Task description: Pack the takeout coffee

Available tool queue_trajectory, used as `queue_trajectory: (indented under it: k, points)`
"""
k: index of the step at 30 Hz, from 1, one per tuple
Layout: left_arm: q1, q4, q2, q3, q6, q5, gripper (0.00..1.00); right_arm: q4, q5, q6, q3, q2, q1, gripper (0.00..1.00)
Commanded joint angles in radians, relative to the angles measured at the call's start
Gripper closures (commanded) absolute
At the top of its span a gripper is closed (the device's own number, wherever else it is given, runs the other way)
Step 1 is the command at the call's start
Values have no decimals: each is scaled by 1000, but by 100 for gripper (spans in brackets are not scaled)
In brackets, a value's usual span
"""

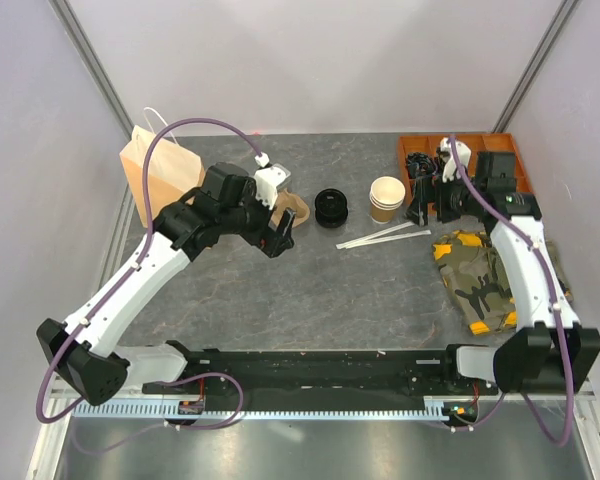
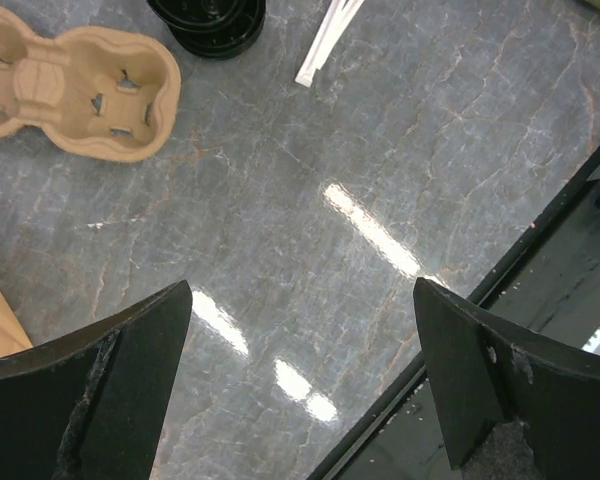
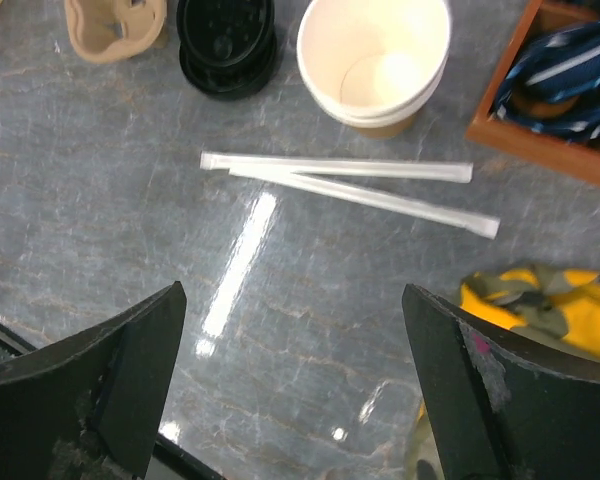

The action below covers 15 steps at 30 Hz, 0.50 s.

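Note:
The takeout coffee stands as a nested stack of tan paper cups (image 1: 387,197) at the middle of the table, white inside (image 3: 375,65). A stack of black lids (image 1: 331,207) sits just left of the cups (image 3: 226,45) and shows at the top edge of the left wrist view (image 2: 210,20). My left gripper (image 1: 277,238) hovers open over bare table (image 2: 300,300), near the pulp cup carrier (image 2: 75,90). Right of the cups, my right gripper (image 1: 420,208) hangs open (image 3: 292,300) with nothing between its fingers.
The cup carrier (image 1: 292,212) lies left of the lids. A tall paper bag (image 1: 160,165) stands at the back left. Two wrapped straws (image 1: 385,236) lie in front of the cups. A camouflage cloth (image 1: 480,275) and an orange tray (image 1: 502,141) occupy the right side.

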Motion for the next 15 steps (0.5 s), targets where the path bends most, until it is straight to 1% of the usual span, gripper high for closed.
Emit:
queue_trajectory:
  k: [1, 3, 6, 7, 11, 13, 15]
  points:
    - [0, 80, -41, 21, 106, -18, 0, -6, 22, -9, 174, 122, -1, 2]
    - [0, 115, -52, 7, 161, -12, 0, -1, 51, 20, 220, 186, 0, 2]
    - [0, 137, -49, 2, 213, 26, 0, -3, 112, 40, 341, 272, 5, 2]
    - [0, 154, -46, 2, 198, 32, 0, -7, 144, 47, 364, 292, 5, 2]
    - [0, 223, -25, -5, 143, 98, 0, -29, 189, 57, 473, 408, 8, 2]
    - [0, 292, -19, -19, 123, 152, 0, -40, 201, 55, 521, 442, 11, 2]
    - [0, 327, -11, -35, 117, 206, 0, -40, 229, 54, 550, 484, 17, 2]
